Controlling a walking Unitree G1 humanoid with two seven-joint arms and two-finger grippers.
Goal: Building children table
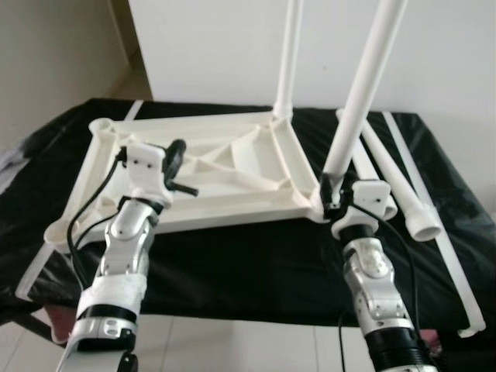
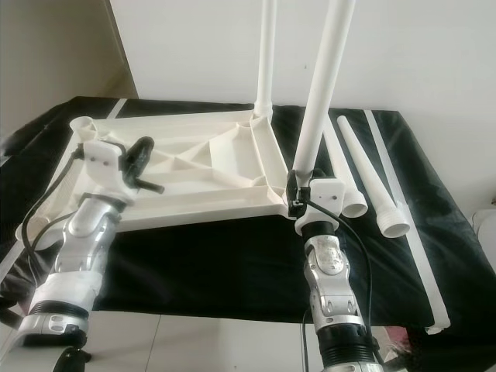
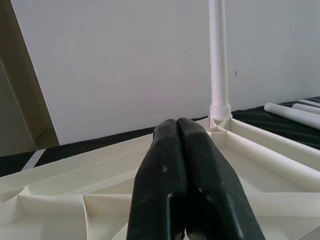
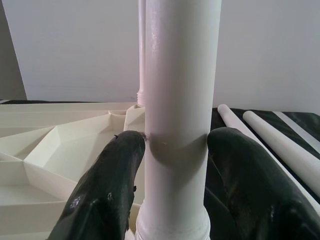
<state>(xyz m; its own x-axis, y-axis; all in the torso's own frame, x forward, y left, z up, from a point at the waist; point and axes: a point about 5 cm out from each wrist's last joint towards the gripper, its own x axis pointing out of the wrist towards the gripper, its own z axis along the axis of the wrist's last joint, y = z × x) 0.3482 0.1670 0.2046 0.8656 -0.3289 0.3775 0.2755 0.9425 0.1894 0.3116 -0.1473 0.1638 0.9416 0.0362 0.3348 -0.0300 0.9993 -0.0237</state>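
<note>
White plastic leg (image 4: 180, 100) clamped between right gripper (image 4: 175, 165) jaws; keep vertical, press into socket. Left gripper (image 3: 185, 170) closed, empty.

White plastic tabletop (image 1: 209, 167) lies upside down, ribbed underside up, center-left of the head view on the black-covered surface. One white leg (image 1: 288, 54) stands upright in its far right corner socket, top center of frame. A second white leg (image 1: 363, 85) stands slightly tilted at the near right corner; my right gripper (image 4: 175, 150) clamps it low down, fingers touching both sides. Two loose white legs (image 1: 403, 186) lie flat, right of the tabletop.
</note>
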